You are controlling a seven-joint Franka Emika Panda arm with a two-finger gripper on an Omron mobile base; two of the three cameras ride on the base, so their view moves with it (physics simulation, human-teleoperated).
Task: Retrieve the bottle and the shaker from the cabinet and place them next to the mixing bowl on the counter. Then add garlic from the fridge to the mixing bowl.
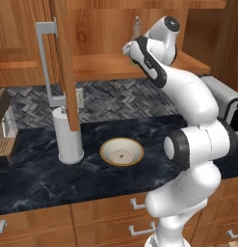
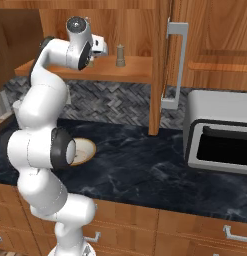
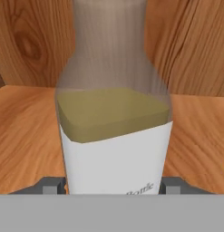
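— Where's the bottle (image 3: 114,136)?

— Upright on the wooden cabinet shelf (image 3: 22,136), close up in the hand view: clear glass, a yellowish liquid inside, a white label across its lower half. The gripper (image 3: 114,186) has a finger tip (image 3: 51,186) at each side of the label, but the jaws are still open around the bottle, which is standing on the shelf.

— And the shaker (image 2: 120,55)?

— On the same shelf, just beside the hand, standing upright, apart from the gripper.

— What's below?

— A dark marble counter (image 1: 43,178) with the mixing bowl (image 1: 122,151) on it, under the cabinet. A white paper towel roll (image 1: 68,135) stands near the bowl's left in the left base view. The cabinet door (image 1: 65,62) hangs open above it. A toaster oven (image 2: 220,135) sits well off on the counter.
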